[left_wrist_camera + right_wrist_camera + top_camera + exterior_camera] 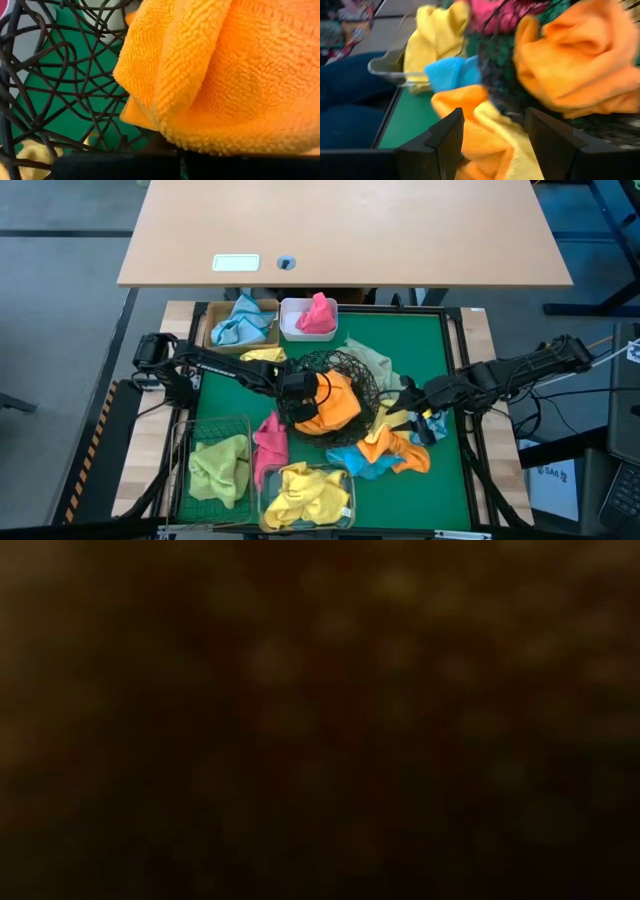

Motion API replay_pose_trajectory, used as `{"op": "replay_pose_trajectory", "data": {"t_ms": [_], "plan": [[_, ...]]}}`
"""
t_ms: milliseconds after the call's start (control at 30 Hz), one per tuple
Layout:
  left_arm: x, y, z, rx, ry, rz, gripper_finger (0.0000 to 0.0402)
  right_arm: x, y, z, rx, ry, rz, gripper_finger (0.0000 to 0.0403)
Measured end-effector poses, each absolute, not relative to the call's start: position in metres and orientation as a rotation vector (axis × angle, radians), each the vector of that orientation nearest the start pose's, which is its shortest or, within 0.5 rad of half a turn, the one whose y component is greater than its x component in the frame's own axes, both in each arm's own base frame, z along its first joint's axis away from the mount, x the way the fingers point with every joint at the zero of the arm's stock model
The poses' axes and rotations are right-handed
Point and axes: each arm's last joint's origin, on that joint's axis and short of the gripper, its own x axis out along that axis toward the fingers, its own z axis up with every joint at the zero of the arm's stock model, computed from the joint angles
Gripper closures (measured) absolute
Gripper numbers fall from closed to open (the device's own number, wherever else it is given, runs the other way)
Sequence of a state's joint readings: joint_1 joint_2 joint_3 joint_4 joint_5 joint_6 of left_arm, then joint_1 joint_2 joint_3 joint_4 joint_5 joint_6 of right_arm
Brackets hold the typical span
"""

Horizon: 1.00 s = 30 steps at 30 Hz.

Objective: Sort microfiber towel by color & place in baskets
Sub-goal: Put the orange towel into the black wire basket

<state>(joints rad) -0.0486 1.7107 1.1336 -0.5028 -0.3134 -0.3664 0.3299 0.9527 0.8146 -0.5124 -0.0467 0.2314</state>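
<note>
Orange towel (333, 406) in left pincer's (312, 394) pinch over black wire bowl (362, 370); right pincer (408, 402) spread.

Wooden desk (400, 230) over grey floor (60, 270)

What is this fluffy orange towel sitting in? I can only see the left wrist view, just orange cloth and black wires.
Observer: The fluffy orange towel sits in a round black wire bowl in the middle of the green mat, with the left claw right at it.
Operator: Are there more orange ones?
Observer: Yes, a second orange microfiber towel lies loose on the mat beside the bowl.
Operator: Where is the other claw?
Observer: The right claw is open, just above that loose towel.
</note>
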Motion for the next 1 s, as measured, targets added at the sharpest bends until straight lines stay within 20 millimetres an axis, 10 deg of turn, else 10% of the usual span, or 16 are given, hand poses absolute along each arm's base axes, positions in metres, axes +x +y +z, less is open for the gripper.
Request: {"op": "replay_pose_trajectory", "data": {"t_ms": [1000], "plan": [[0.344, -0.008, 0.2, -0.15, 0.957, 0.414, 0.0316, 0.216, 0.134, 0.225, -0.262, 0.821, 0.386, 0.0189]]}}
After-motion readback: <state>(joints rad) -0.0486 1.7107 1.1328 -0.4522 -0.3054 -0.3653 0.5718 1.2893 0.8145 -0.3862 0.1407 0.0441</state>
